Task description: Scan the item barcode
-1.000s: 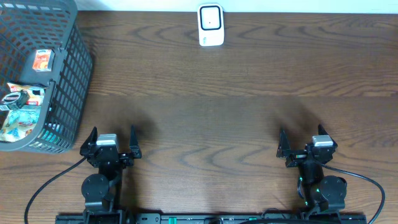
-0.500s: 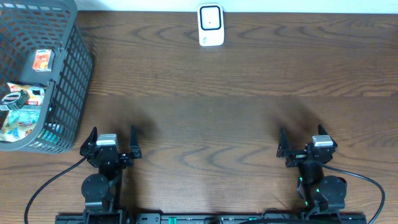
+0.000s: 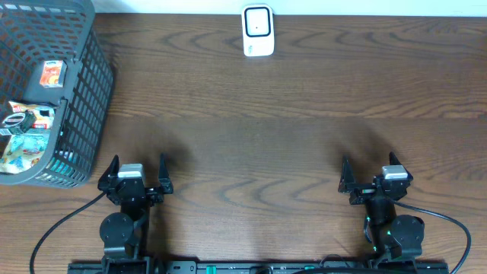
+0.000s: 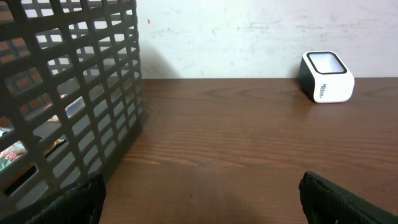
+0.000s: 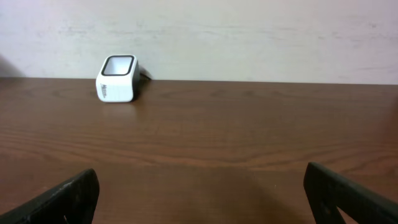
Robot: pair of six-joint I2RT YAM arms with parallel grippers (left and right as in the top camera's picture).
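Desk [image 3: 266, 114]: dark wood-grain.
Scanner [image 3: 258, 30]: white rounded box, dark-rimmed pale window, far edge centre.
Basket [image 3: 85, 99]: grey plastic lattice, far left, holding glossy packets [image 3: 27, 135].
Left hand [image 3: 138, 163], right hand [image 3: 369, 164]: spread wide, empty.

No change shows between the earlier overhead views and now. The left claw [image 3: 138, 163] at the lower left of the frame, the right claw [image 3: 370, 164] at the lower right, and everything on the surface [image 3: 266, 137] match the earlier pictures.
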